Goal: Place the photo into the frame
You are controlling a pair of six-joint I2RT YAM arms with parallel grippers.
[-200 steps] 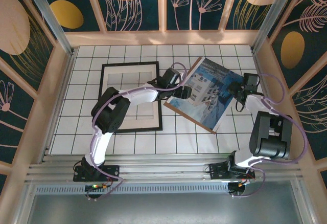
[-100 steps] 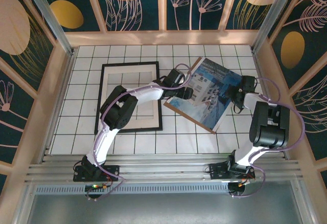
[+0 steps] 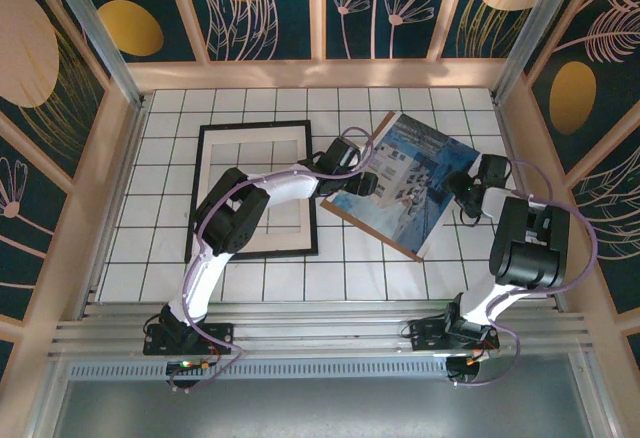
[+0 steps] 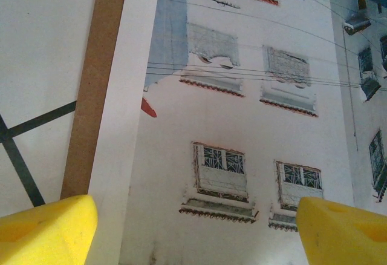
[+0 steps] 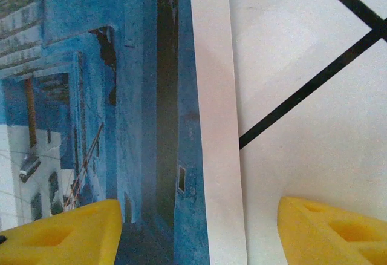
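The photo (image 3: pixel 410 183), a blue-toned print of pale buildings, lies tilted on the tiles right of centre, on top of a brown backing board (image 3: pixel 365 230). The black frame (image 3: pixel 250 125) lies flat to its left with a cream mat (image 3: pixel 250 140) inside. My left gripper (image 3: pixel 362 180) stands open low over the photo's left edge. In the left wrist view the left gripper (image 4: pixel 196 235) has the photo (image 4: pixel 242 126) and a strip of board (image 4: pixel 97 83) between its yellow fingertips (image 4: pixel 48 229). My right gripper (image 3: pixel 463 183) is open at the right edge. There the right gripper (image 5: pixel 199 235) straddles the photo's white border (image 5: pixel 214 126).
White tiles with black grid lines (image 3: pixel 350 278) cover the table. Wooden walls (image 3: pixel 320 73) with patterned panels close in the back and both sides. The arms' bases sit on the metal rail (image 3: pixel 320 333) at the near edge.
My left gripper has come down over the photo's left edge. My right gripper has come down and left to the photo's right edge. The photo and frame lie as before.
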